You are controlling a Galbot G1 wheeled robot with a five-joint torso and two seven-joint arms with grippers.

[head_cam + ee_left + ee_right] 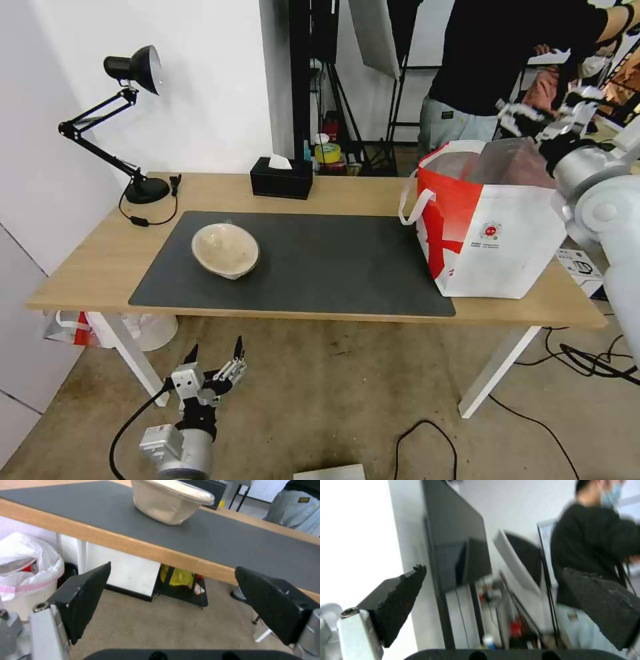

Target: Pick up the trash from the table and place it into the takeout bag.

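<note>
Open mat lies between the paper bowl and the takeout bag; a lamp and tissue box line the worktop's far edge.

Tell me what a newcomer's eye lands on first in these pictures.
The big white-and-red takeout bag stands open at the table's right end, with the right hand open above its mouth. A lone beige paper bowl sits on the dark mat toward the left. The left hand hangs open below the table's front edge.
</note>
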